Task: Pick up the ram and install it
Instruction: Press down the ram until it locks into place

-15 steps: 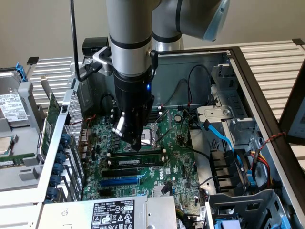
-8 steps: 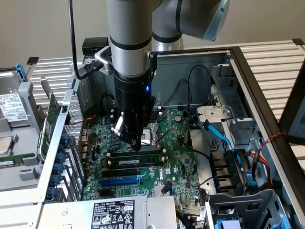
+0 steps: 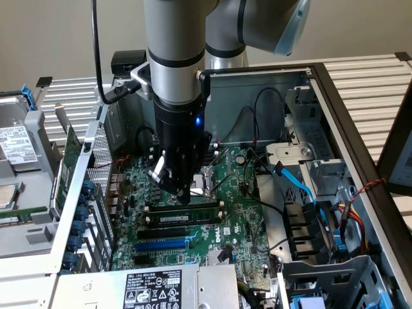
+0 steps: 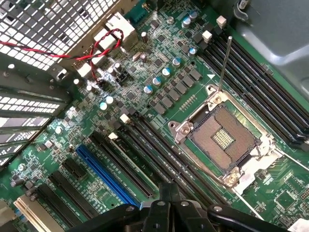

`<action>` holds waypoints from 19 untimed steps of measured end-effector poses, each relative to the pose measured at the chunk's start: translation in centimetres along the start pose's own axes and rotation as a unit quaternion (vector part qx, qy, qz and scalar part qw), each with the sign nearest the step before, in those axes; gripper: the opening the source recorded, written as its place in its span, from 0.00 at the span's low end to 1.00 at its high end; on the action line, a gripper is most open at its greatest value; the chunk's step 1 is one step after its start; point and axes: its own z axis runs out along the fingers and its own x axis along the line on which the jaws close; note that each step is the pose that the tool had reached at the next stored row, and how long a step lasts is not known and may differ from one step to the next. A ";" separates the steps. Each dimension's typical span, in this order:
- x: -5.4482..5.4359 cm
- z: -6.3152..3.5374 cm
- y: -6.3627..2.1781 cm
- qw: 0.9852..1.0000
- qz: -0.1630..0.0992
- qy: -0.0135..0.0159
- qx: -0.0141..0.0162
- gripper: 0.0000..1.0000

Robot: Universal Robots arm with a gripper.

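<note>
ram [image 3: 187,220] stands upright in a slot, ends toward exterior view's sides.

An open computer case [image 3: 335,96] is lying on a slatted table [image 3: 373,77]; a green motherboard [image 4: 159,87] is sitting inside it, showing an empty processor socket [image 4: 224,142], long black slots [image 4: 260,87] and a blue slot [image 4: 104,176]; red-and-black wires [image 4: 104,41] are looping near a perforated metal grille [image 4: 53,24]; blue cables [image 3: 302,187] are trailing toward the exterior view's right.

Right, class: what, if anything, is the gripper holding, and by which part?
Nothing that shows: the gripper is shut with nothing between its fingers, and its tip is just above the ram among the slots.
</note>
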 end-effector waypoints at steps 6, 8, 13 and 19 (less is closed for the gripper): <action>0.0 0.08 0.00 0.999 0.036 0.000 0.000 0.11; 0.0 0.12 -0.02 0.999 0.045 0.000 -0.001 0.11; 0.0 0.15 -0.05 0.998 0.068 0.000 -0.001 0.11; 0.0 0.16 -0.05 0.996 0.089 0.009 0.008 0.11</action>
